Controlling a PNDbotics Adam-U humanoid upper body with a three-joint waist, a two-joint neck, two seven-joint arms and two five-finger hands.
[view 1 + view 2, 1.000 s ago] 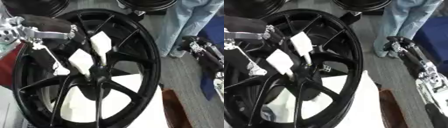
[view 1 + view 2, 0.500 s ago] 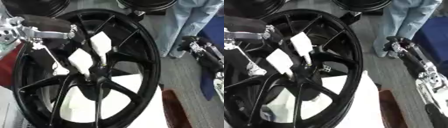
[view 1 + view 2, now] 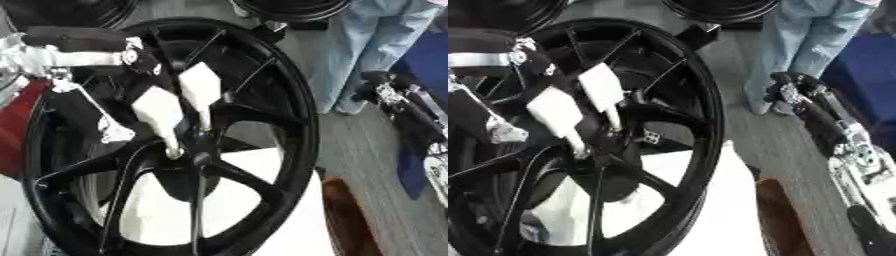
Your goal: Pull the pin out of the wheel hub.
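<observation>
Left hand's fingertips parked right at the hub, white-headed pins beside them

Going left to right: our left hand reaches in from the upper left, towards two white-headed pins standing in the centre of the black wheel hub. The hand's fingertips sit close to the pins; whether they actually pinch the pin we can't tell, though the pin itself is plain to see. The pins run roughly along the pull line, up and away from the hub. Our right hand hangs well off to the right, fingers unclear. No readable writing anywhere.
</observation>
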